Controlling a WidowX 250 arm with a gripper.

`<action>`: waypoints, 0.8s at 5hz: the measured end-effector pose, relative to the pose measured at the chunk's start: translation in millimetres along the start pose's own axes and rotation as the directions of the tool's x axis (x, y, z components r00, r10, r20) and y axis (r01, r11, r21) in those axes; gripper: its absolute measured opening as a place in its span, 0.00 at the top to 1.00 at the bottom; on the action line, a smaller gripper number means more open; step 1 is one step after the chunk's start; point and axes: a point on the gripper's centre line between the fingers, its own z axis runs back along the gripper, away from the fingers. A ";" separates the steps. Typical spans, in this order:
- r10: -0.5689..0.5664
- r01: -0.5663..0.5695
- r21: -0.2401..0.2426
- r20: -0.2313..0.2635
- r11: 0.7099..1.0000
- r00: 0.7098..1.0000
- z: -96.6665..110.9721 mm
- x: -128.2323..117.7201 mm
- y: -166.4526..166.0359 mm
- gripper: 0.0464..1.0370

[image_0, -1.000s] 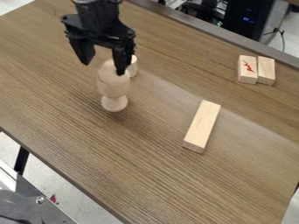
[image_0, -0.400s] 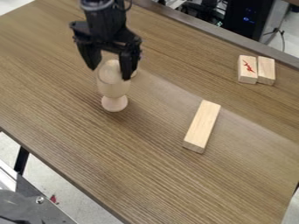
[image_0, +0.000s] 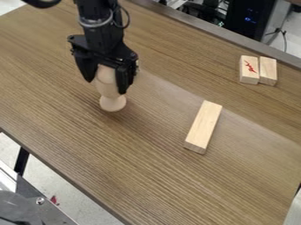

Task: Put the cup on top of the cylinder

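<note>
The wooden cup (image_0: pixel 108 85) stands upright on its round foot (image_0: pixel 113 103), left of the table's middle, and the black gripper (image_0: pixel 106 78) hangs over it from the far side, its jaws on either side of the bowl. Whether those jaws have closed on the wood or stand just wide of it, I cannot tell. The step in hand looks to be taking hold of the cup, an early part of the job, since the cup's foot rests on the table (image_0: pixel 147 180). To do it well, I would keep the jaws level and centred on the bowl, close slowly so that both sides meet the wood together, and check the hold before lifting straight up. A lopsided squeeze could tip a piece that is narrow at the stem (turned wood may be slippery too), and a grip too near the rim might let it swing. After that, the foot should clear the cylinder's top before any sideways travel, come down square over its centre, and be let go only once it sits flat. Towards the right, a long block (image_0: pixel 203 127) lies well apart from the cup. Farther off at the far right are a marked block (image_0: pixel 249 69) and a plain block (image_0: pixel 268 71), side by side. The marked one bears a red scrawl that I cannot make out as words, and I can read no brand or label on the cup or the blocks.
</note>
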 end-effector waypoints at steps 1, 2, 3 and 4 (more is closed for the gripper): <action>0.011 -0.011 0.009 0.002 1.000 1.000 -0.5 0.6 2.6 0.16; 0.029 -0.029 0.003 -0.012 1.000 1.000 1.4 -0.9 2.3 0.16; 0.066 -0.066 -0.014 0.045 0.998 0.997 30.5 14.1 4.8 0.16; 0.076 -0.073 -0.036 0.074 0.997 0.994 55.3 26.9 5.6 0.16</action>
